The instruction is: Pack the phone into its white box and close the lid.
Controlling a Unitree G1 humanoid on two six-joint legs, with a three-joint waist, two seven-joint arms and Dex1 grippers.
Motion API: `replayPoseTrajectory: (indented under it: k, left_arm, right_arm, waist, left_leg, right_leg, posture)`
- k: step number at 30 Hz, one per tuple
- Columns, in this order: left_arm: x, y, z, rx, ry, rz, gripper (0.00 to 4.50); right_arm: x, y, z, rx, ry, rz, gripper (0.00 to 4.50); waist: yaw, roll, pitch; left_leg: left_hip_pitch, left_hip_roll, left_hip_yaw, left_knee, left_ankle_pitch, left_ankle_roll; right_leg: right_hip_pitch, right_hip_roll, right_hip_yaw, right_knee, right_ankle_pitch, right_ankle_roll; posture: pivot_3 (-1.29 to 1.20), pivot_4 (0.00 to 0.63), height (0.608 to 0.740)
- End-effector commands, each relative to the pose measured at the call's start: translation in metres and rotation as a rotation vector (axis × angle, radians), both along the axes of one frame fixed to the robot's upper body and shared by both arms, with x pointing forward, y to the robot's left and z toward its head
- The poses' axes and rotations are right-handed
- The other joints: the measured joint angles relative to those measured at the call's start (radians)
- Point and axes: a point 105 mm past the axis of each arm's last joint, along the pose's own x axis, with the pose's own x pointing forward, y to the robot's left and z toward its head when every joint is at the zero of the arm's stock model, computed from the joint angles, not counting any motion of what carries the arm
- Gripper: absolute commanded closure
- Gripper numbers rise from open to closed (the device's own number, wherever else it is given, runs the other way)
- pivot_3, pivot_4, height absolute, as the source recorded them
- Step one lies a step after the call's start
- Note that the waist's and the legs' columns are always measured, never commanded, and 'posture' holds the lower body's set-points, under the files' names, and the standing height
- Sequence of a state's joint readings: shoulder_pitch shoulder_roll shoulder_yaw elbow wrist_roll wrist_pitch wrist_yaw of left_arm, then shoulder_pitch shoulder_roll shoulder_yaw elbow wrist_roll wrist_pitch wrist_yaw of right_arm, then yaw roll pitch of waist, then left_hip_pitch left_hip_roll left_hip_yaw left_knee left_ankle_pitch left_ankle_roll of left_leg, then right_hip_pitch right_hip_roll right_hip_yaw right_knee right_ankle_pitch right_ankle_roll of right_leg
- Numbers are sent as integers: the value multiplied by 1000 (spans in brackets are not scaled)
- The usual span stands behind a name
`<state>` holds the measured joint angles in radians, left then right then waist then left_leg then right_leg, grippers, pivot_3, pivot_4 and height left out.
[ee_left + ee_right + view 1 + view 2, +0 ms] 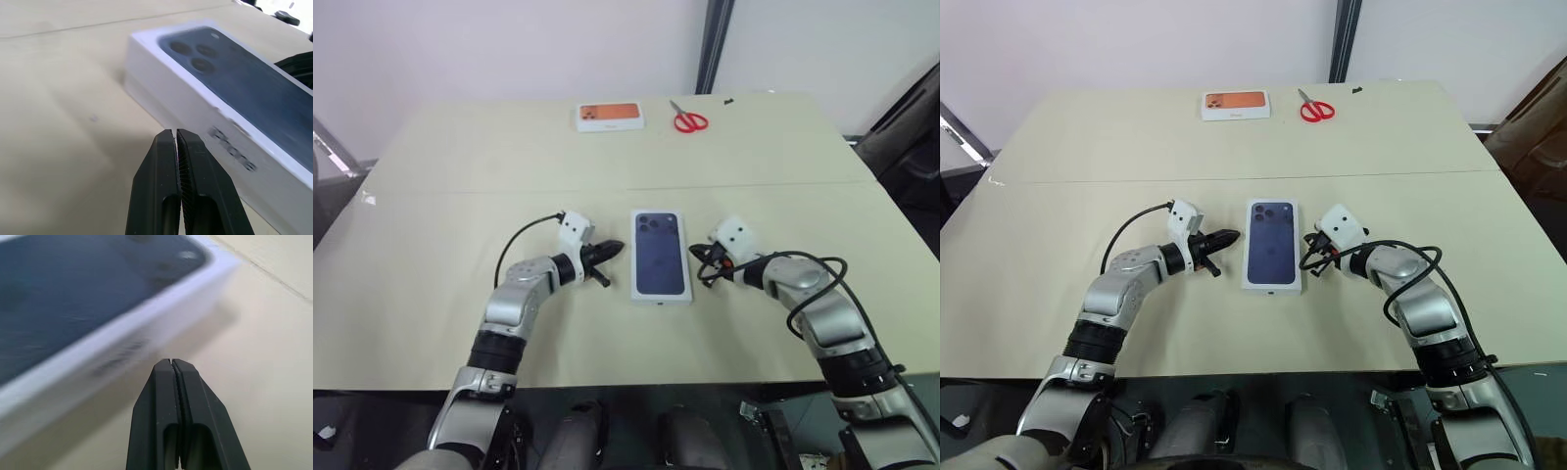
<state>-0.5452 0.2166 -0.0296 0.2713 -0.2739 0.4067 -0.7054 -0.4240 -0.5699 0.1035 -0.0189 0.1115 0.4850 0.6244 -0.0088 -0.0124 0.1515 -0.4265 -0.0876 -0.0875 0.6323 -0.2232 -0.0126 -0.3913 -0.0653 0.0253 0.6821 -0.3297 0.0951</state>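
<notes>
White, the lid (662,256) is seen seated on the surface (460,176), flanked by left hand (610,251) and right hand (702,259), both pressed together empty; the work is judged unfinished, opening of both hands being called for.

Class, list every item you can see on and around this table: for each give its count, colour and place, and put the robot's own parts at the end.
lid: one, white with a dark blue phone image on top, closed on its box at the middle of the table, between the two grippers.
orange-topped box: one, white with orange top, far side of the table, left of the scissors.
scissors: one pair, red handles, far side of the table.
table: one, pale beige, with a seam running across it.
left gripper: one, black fingers, shut, empty, just left of the lid and apart from it.
right gripper: one, black fingers, shut, empty, just right of the lid.
</notes>
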Motion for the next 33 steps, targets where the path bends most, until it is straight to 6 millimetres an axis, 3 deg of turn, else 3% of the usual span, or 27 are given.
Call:
replayPoseTrajectory:
  k: [1, 4, 6, 8, 10, 12, 15, 21, 25, 26, 29, 33]
  left_arm:
    - [16, -14, 43, -100, -116, 8, 4353]
    - [20, -25, 53, -141, -126, -11, 4353]
    - [22, -39, 53, -127, -133, -41, 4353]
    - [24, -49, 33, 6, -129, -54, 4353]
    - [27, -51, 10, 63, -55, -38, 4353]
    - [25, -50, 0, 107, -63, -41, 4353]
    - [21, -48, -11, 153, -63, -57, 4353]
    - [3, -40, -16, 109, -27, -131, 4353]
    - [-9, -35, -7, 20, 10, -187, 4353]
    - [-11, -33, -1, -5, 8, -199, 3793]
    - [-17, -22, 16, -40, -31, -225, 2547]
    - [-24, 14, 23, 0, -58, -232, 546]
  right_arm:
    - [15, 1, 46, 76, -164, -25, 4454]
    - [17, 9, 57, 130, -182, 2, 4454]
    - [11, 27, 59, 176, -164, 80, 4454]
    - [5, 39, 44, 144, -106, 132, 4454]
    - [0, 41, 15, 40, -39, 146, 4454]
    - [-7, 40, -7, -14, 23, 142, 4454]
    - [-14, 41, -19, -32, 67, 146, 4454]
    - [-31, 45, -5, 75, 110, 232, 4454]
    - [-36, 42, 2, 138, 126, 243, 4454]
    - [-35, 41, 6, 166, 130, 239, 4500]
    - [-41, 40, 23, 245, 128, 287, 3642]
    - [-40, 21, 34, 204, 45, 266, 1655]
  waist:
    - [0, 0, 0]
    - [-2, 0, 0]
    - [-3, 0, 0]
    - [-5, 0, 0]
    - [-4, 0, 0]
    - [-3, 0, -1]
    - [-3, -1, -1]
    - [-4, -1, -2]
    - [-3, -1, -2]
    - [-3, -1, -2]
    - [-3, -1, -1]
    - [-5, 0, -1]
  left_leg:
    - [0, 0, 0, 0, 0, 0]
    - [0, 0, 0, 0, 0, -1]
    - [0, 0, 0, 0, 1, -1]
    - [0, 0, 0, 0, 1, -1]
    - [0, 0, 0, 0, 1, -1]
    - [0, 0, 0, 0, 0, -1]
    - [1, 0, 1, 1, 0, -1]
    - [2, 0, 0, 0, 0, 0]
    - [1, 0, 0, 0, -1, 2]
    - [1, 0, 0, 1, -2, 3]
    - [1, 0, -1, 1, -2, 3]
    - [1, 0, -1, 0, -2, 3]
  right_leg:
    - [0, 0, 0, 0, 0, 0]
    - [0, 0, 0, 0, 0, 0]
    - [0, 0, 0, 0, 0, 0]
    - [0, 0, 0, 0, 0, 0]
    - [0, 1, 0, 0, 0, 0]
    - [0, 1, 0, 1, 0, 0]
    - [1, 1, 0, 1, 0, 0]
    - [2, 1, 0, 1, 0, 0]
    - [2, 1, 0, 1, 0, 0]
    - [2, 1, 0, 1, 0, 0]
    - [1, 0, 0, 1, 0, 0]
    - [0, 0, 0, 1, 0, 0]
  posture:
    - [0, 150, 734]
    - [0, 150, 734]
    - [0, 150, 734]
    - [0, 150, 734]
    - [0, 150, 734]
    - [0, 150, 734]
    - [0, 150, 734]
    - [0, 150, 734]
    - [0, 150, 734]
    - [0, 150, 734]
    - [0, 150, 734]
    - [0, 150, 734]
